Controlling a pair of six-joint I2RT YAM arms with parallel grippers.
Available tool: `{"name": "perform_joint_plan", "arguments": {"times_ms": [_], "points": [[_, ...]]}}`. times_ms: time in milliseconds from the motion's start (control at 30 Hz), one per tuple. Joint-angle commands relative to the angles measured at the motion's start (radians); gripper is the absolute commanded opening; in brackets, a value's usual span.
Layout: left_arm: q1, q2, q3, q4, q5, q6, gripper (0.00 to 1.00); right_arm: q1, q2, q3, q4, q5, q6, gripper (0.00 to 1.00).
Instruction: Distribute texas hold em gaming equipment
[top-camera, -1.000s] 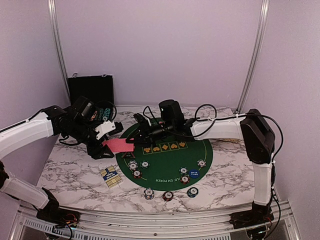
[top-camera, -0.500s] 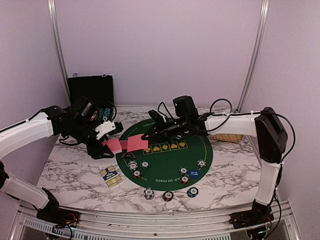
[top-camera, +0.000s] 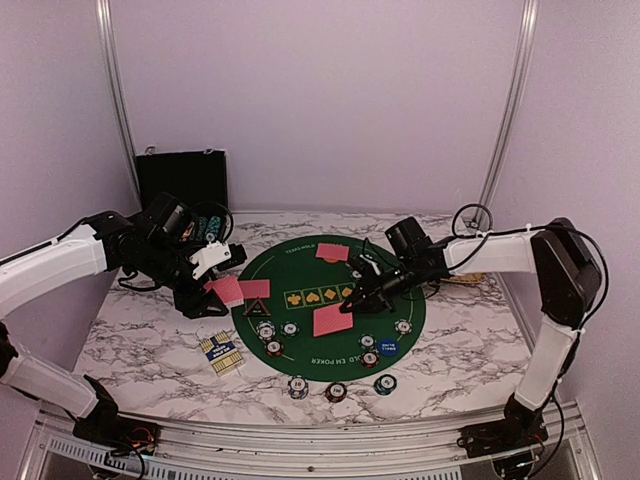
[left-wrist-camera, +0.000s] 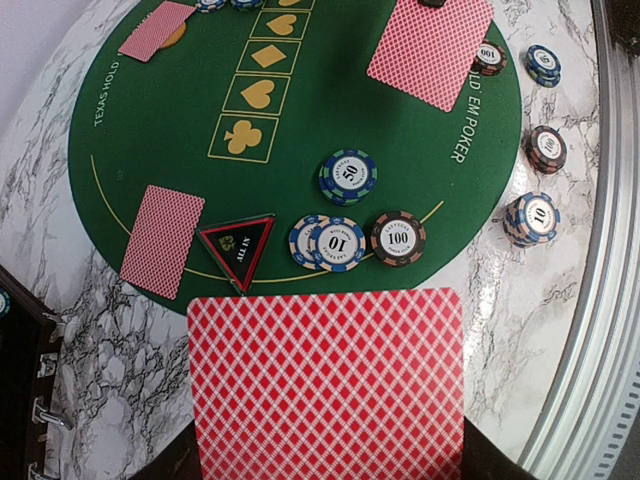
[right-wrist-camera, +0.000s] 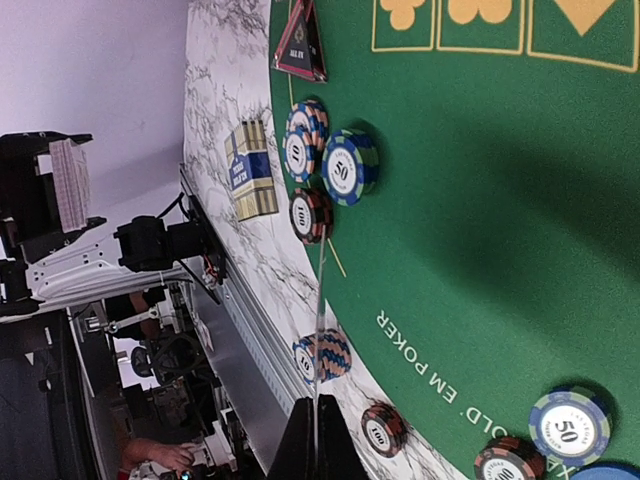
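My left gripper (top-camera: 213, 284) is shut on a stack of red-backed playing cards (left-wrist-camera: 325, 385) at the green mat's (top-camera: 330, 275) left edge; the cards hide its fingers in the left wrist view. My right gripper (top-camera: 347, 305) is shut on a single red-backed card (top-camera: 328, 320), held low over the mat's near middle. In the right wrist view that card (right-wrist-camera: 320, 320) shows edge-on between the shut fingers. Two cards lie on the mat, one on its left side (top-camera: 254, 289) and one at the far side (top-camera: 332, 251). A black triangular button (top-camera: 249, 307) and striped chips (top-camera: 265, 330) sit at the near left.
More chips (top-camera: 370, 358) and a blue round button (top-camera: 388, 347) sit at the mat's near right, with three chip stacks (top-camera: 336, 391) on the marble in front. A card box (top-camera: 219, 350) lies near left. A black case (top-camera: 182, 180) stands at the back left.
My right arm has swung right, away from the left gripper's stack, carrying one card across the mat to its near middle. Its jaws closed on that card. The left arm has stayed put.
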Motion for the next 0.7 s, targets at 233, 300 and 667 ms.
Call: {"name": "perform_joint_plan", "arguments": {"times_ms": [233,300,667], "points": [[0.006,-0.013,0.027,0.005,0.015,0.004,0.02,-0.022,0.04,0.001,-0.148,0.095,-0.172,0.0],[0.006,-0.011,0.027,0.005,0.016,0.004,0.02,-0.031,0.033,-0.003,-0.157,0.114,-0.178,0.0],[0.006,-0.013,0.027,0.004,0.021,0.005,0.01,-0.049,0.072,0.059,-0.245,0.216,-0.234,0.0]]}}
